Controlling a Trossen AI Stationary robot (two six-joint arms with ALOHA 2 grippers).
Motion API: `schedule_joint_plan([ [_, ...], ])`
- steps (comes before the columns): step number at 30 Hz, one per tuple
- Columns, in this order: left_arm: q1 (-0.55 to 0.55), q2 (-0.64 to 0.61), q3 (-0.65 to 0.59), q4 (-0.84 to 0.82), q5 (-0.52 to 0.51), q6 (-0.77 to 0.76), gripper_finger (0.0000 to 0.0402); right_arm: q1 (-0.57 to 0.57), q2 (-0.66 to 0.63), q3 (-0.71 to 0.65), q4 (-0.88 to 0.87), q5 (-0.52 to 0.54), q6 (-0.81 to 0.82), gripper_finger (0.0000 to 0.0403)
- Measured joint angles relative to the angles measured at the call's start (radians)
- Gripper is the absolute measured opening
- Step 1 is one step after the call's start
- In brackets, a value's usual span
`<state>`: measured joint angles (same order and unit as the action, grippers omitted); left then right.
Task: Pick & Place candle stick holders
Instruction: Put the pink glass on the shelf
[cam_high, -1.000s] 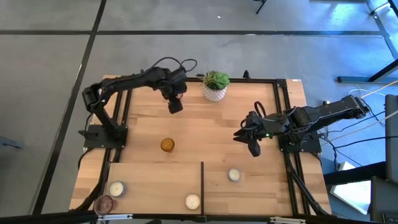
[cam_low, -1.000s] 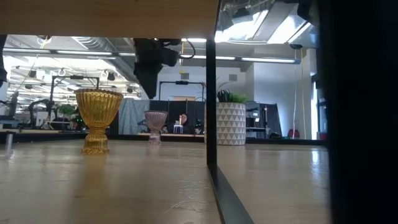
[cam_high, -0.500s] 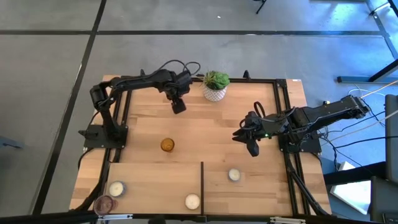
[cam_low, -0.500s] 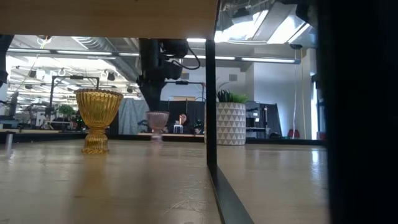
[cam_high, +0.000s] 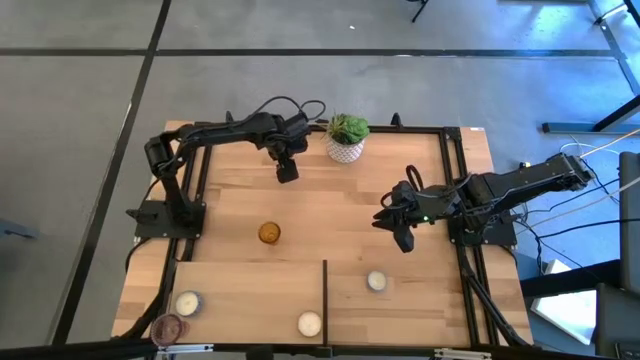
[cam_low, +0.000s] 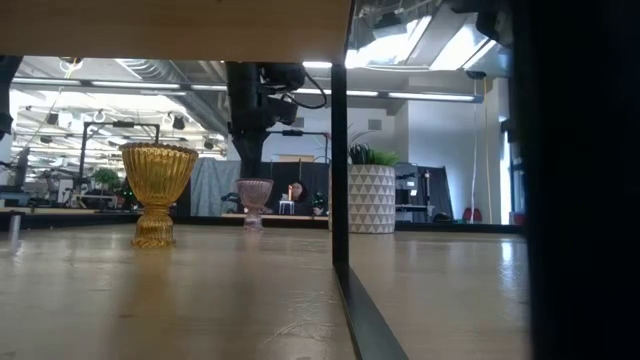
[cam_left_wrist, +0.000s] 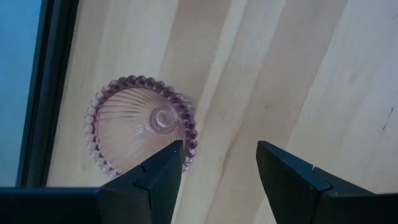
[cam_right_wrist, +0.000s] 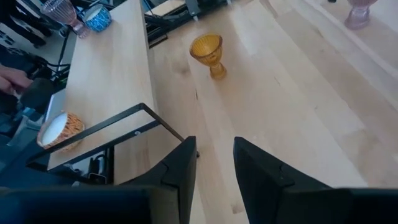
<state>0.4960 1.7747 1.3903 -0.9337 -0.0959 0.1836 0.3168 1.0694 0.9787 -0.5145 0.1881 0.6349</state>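
Observation:
A pinkish-purple glass candle stick holder stands upright on its foot near the table's far edge. My left gripper hangs open just above it, pointing down. The holder lies to one side of the gap, beside one fingertip, and I cannot tell whether they touch. In the high view my left gripper hides this holder. An amber glass holder stands mid-table. My right gripper hovers open over the right half, holding nothing.
A white pot with a green plant stands right of my left gripper. At the near edge are three holders with white insides and a second pinkish-purple one. A black divider bar splits the near part.
My left gripper has come down toward the pinkish-purple holder and shifted a little toward the far right, staying open. For the last half second it has kept still. The holders have not moved.

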Motion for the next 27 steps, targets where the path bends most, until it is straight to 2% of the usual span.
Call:
schedule_joint_plan([
  [12,0.004,0.0,0.0,0.041,0.0,0.017,0.02,0.006,0.025,0.0,0.018,-0.005,0.008,0.011],
  [21,0.01,0.066,0.0,0.031,0.02,-0.021,0.02,0.006,0.025,0.0,0.002,-0.008,0.012,0.011],
  [27,0.002,0.075,0.0,0.032,-0.011,-0.029,0.02,0.014,0.025,0.0,-0.015,-0.009,0.018,0.011],
])
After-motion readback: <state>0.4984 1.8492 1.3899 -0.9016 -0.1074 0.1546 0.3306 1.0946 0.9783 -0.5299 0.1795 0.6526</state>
